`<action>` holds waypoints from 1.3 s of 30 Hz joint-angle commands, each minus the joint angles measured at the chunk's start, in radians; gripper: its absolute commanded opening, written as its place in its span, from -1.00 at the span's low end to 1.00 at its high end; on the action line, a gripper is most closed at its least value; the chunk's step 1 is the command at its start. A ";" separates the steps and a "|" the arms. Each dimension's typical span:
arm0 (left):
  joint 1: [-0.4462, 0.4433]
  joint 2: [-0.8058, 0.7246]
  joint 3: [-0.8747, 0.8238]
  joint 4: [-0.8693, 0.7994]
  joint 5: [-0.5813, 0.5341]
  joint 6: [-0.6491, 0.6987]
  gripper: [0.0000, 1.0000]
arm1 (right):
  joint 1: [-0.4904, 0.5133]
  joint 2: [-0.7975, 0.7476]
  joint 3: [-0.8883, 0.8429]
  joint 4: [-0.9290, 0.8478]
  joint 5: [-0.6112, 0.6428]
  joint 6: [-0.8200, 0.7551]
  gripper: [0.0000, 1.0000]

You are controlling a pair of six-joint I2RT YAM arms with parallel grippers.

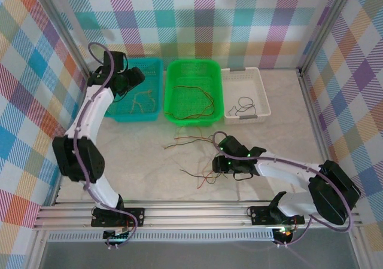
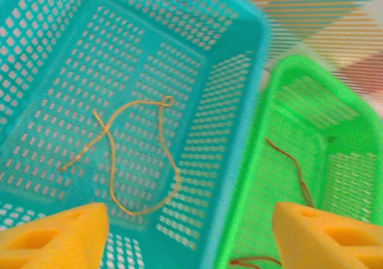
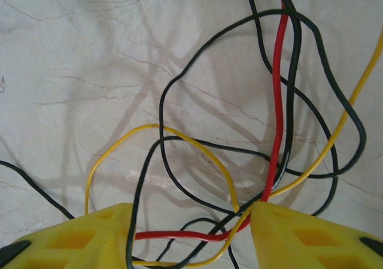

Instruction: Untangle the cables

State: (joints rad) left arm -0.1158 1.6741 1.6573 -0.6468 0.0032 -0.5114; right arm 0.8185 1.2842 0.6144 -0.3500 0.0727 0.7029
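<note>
On the worktop (image 3: 72, 54), our right jaws straddle the tangle of cables (image 3: 277, 101), half open, gripping nothing; shut here, we risk pinching red, black and yellow together. Left jaws gape empty over the yellow cable (image 2: 161, 128) in the teal basket (image 2: 251, 101).

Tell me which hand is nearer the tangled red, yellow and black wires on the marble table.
Right. Right hand straddles the wire tangle; left hand hovers away over the teal plastic basket.
</note>
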 commanded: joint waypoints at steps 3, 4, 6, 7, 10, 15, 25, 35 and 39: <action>-0.119 -0.200 -0.124 0.013 -0.063 -0.006 0.55 | 0.005 0.039 0.040 0.050 0.022 -0.014 -0.06; -0.140 -0.238 -0.157 0.015 -0.069 -0.005 0.56 | 0.005 0.054 0.045 0.054 0.020 -0.017 -0.12; -0.176 -0.305 -0.223 0.013 -0.083 -0.005 0.57 | 0.005 0.081 0.058 0.060 0.013 -0.025 -0.28; -0.190 -0.347 -0.263 0.015 -0.081 -0.009 0.58 | 0.005 0.093 0.066 0.059 0.012 -0.031 -0.37; -0.233 -0.473 -0.385 0.016 -0.071 -0.028 0.59 | 0.005 0.101 0.086 0.047 0.017 -0.040 -0.57; -0.316 -0.660 -0.571 -0.004 -0.068 -0.041 0.60 | 0.005 0.033 0.132 -0.011 -0.003 -0.075 -0.94; -0.449 -0.878 -0.916 0.168 0.111 -0.117 0.59 | 0.005 -0.210 0.241 -0.042 -0.188 -0.192 -1.00; -0.631 -0.860 -1.043 0.567 0.260 -0.158 0.59 | 0.005 -0.231 0.359 -0.038 -0.370 -0.249 -1.00; -0.689 -0.850 -1.055 0.626 0.257 -0.145 0.59 | 0.005 -0.223 0.375 -0.024 -0.413 -0.254 -1.00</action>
State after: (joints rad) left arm -0.7750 0.8204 0.6239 -0.1516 0.2287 -0.6567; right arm 0.8185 1.0588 0.9554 -0.3840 -0.2691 0.4774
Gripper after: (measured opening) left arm 0.797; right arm 0.071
